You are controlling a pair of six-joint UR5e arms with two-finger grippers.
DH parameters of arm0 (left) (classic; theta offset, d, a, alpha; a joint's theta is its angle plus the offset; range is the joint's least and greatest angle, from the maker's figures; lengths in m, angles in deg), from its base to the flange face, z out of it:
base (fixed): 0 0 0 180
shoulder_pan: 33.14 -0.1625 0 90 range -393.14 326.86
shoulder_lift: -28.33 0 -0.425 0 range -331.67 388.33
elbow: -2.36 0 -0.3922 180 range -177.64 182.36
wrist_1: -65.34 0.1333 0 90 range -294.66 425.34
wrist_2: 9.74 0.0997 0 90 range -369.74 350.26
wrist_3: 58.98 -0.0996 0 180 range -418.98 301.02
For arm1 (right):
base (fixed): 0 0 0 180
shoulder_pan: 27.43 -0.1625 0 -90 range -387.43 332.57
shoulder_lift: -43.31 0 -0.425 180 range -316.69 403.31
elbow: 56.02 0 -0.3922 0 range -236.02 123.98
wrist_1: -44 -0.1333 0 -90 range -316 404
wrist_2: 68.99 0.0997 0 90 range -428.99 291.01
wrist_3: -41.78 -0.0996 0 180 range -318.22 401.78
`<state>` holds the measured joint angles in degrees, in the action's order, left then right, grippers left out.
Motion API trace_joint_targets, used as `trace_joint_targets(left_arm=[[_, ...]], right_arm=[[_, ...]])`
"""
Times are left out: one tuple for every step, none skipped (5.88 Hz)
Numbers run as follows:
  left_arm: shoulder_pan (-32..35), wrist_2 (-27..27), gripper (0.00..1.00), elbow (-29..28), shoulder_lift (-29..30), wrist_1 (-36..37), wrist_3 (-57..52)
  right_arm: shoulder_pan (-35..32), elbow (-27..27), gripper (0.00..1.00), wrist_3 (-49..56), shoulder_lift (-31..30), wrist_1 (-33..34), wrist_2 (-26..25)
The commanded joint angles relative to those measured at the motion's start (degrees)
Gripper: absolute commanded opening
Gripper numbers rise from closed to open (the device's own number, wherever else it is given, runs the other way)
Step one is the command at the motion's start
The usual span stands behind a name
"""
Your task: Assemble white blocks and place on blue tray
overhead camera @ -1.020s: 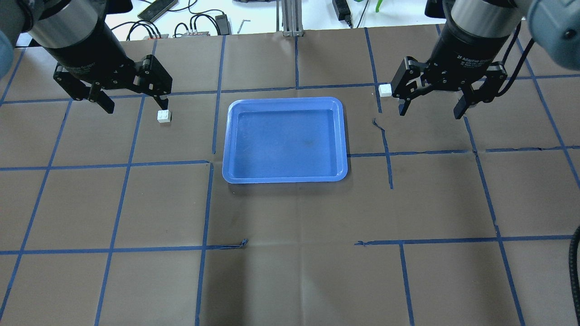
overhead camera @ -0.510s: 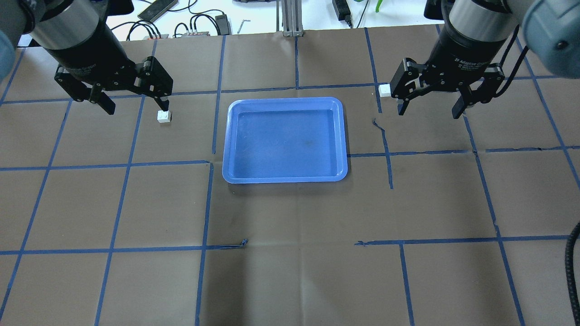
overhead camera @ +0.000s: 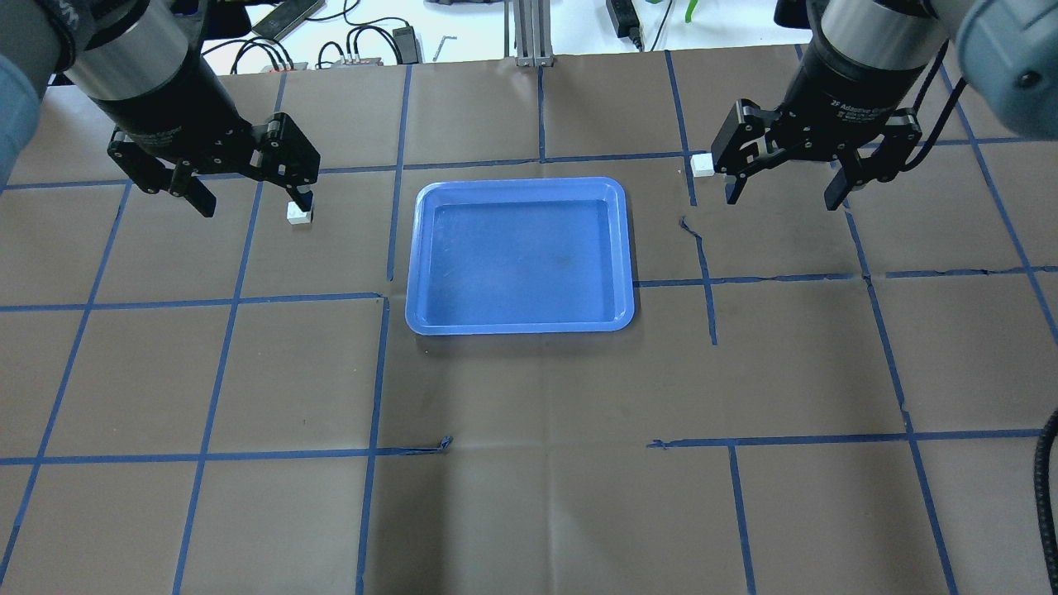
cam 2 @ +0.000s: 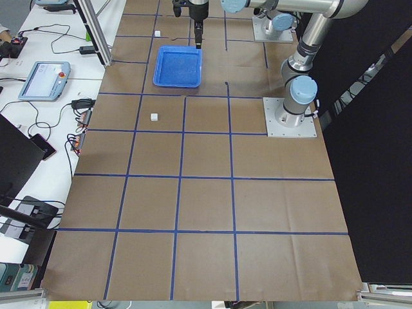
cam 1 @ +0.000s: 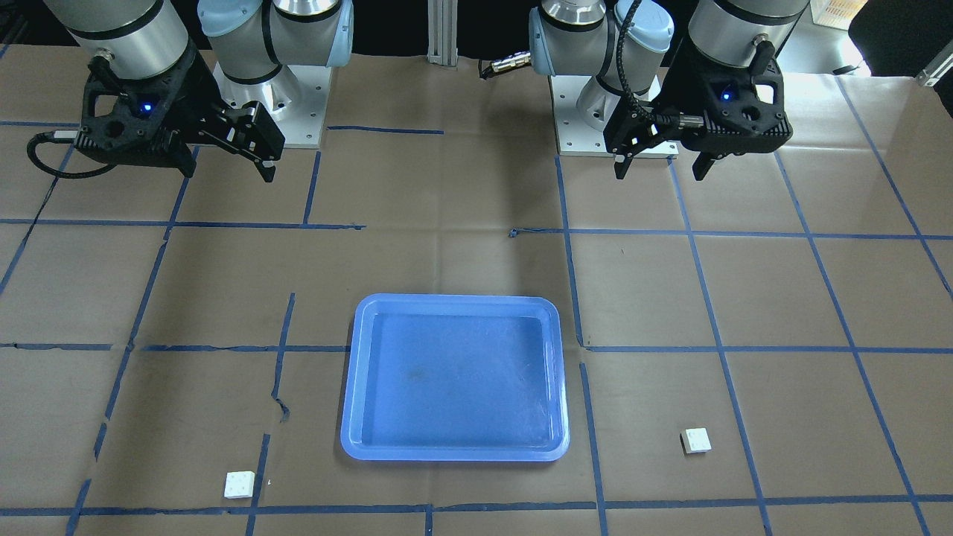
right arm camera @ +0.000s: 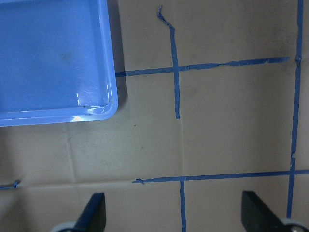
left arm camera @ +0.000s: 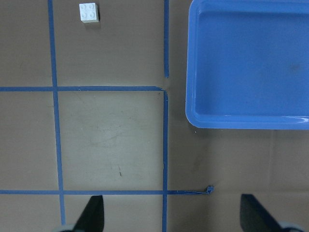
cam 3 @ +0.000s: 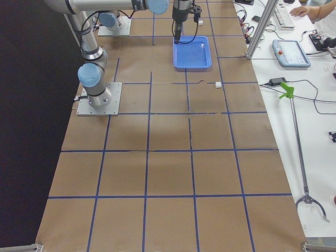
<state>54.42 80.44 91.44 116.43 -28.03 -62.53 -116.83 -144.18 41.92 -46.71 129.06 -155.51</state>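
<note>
Evidently, since one small white square studded plastic brick [overhead camera: 299, 214] lies on the brown table [overhead camera: 529, 496] left of the large shallow blue plastic tray [overhead camera: 521, 183] and its twin [overhead camera: 702, 165] lies right of it, the left gripper [overhead camera: 252, 200] and right gripper [overhead camera: 781, 198] hang raised, spread wide and empty, one per brick.

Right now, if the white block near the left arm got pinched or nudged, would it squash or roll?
The white block looks like hard moulded plastic, so it probably stays stiff. It is square and lies flat on the table, so a nudge likely slides it, not rolls it. Tiny beside the blue tray, it is probably very light.
</note>
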Motion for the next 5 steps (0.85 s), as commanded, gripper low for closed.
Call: trace_joint_targets(left_arm=[[-5.5,0.4,0.99,0.3,4.0,0.7,-6.5],[-8.9,0.4,0.99,-1.0,8.6,3.5,-7.6],[-10.5,0.3,0.99,0.6,13.8,12.8,-7.8],[-11.0,0.4,0.99,0.6,18.5,18.3,-11.3],[-11.3,0.3,0.99,1.4,21.9,23.3,-11.5]], right_arm=[[0.8,-0.4,1.0,21.7,0.7,3.8,-0.1],[0.9,-0.2,1.0,32.0,2.9,4.6,0.1],[1.0,0.4,1.0,45.6,4.9,8.6,-0.1],[1.0,1.3,0.99,59.1,8.1,11.6,0.4],[1.3,5.4,0.99,69.8,12.6,13.1,0.0]])
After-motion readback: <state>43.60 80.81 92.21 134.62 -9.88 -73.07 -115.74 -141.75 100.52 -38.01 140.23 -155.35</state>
